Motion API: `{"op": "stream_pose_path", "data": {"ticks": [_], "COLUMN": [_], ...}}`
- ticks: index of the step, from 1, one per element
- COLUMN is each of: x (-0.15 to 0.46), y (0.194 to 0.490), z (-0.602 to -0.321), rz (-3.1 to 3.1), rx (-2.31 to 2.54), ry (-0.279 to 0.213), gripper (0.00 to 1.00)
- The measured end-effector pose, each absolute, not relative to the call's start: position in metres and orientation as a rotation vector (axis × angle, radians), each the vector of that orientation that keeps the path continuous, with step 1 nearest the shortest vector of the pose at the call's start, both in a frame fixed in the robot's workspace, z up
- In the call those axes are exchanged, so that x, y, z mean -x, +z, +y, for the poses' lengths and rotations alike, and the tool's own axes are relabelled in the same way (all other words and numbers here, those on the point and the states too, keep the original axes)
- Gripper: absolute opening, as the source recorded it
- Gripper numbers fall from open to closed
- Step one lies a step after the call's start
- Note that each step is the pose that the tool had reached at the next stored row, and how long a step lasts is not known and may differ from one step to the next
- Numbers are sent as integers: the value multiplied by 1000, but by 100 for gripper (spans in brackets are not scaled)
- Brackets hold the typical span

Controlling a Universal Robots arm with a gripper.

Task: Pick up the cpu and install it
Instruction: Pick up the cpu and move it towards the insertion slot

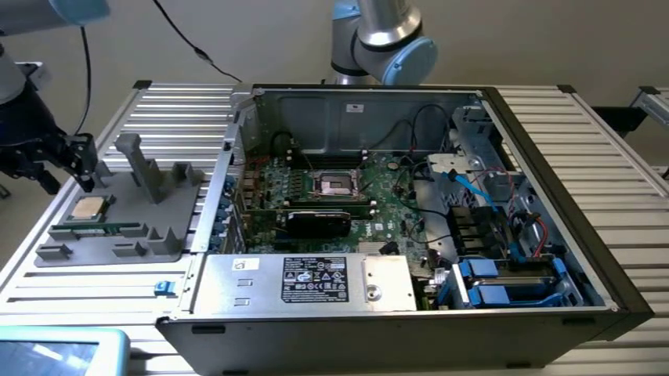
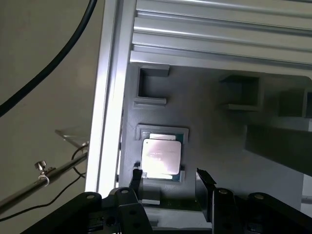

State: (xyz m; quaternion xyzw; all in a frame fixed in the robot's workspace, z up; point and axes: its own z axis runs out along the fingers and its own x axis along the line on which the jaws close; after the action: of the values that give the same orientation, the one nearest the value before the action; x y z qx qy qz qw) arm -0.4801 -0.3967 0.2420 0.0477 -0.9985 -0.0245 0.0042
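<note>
The cpu [image 1: 89, 207] is a flat silvery square chip with a green rim, lying in a recess of the grey holder tray [image 1: 157, 235] at the exterior view's left. My gripper [image 1: 65, 174] hangs a little above and beside it, open and holding nothing. In the wrist view the cpu [image 2: 162, 156] lies just ahead of the gripper [image 2: 169, 180], whose dark fingertips [image 2: 136, 176] stand apart, roughly as wide as the chip. The dark square socket [image 1: 337, 184] with its metal frame sits on the motherboard inside the open computer case [image 1: 544, 180].
A long green memory stick [image 1: 99, 229] lies on the tray just in front of the cpu. Grey upright posts [image 1: 141, 164] rise from the tray. A black card [image 1: 319, 221], cables and blue drive bays [image 1: 491, 282] crowd the case. A black cable [image 2: 53, 58] runs beside the ribbed table.
</note>
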Motion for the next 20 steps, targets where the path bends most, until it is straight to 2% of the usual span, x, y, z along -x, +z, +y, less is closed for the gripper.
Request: {"op": "stream_pose_path", "data": {"ticks": [9, 12, 13, 20], "x": [481, 482, 482, 482], "y": [226, 220, 218, 206], "z": [-397, -397, -397, -395], "rz": [-3127, -3127, -3127, -3127], "rx": [-170, -173, -175, -178], "ry": [-79, -79, -79, -81], "gripper": [55, 56, 63, 63]}}
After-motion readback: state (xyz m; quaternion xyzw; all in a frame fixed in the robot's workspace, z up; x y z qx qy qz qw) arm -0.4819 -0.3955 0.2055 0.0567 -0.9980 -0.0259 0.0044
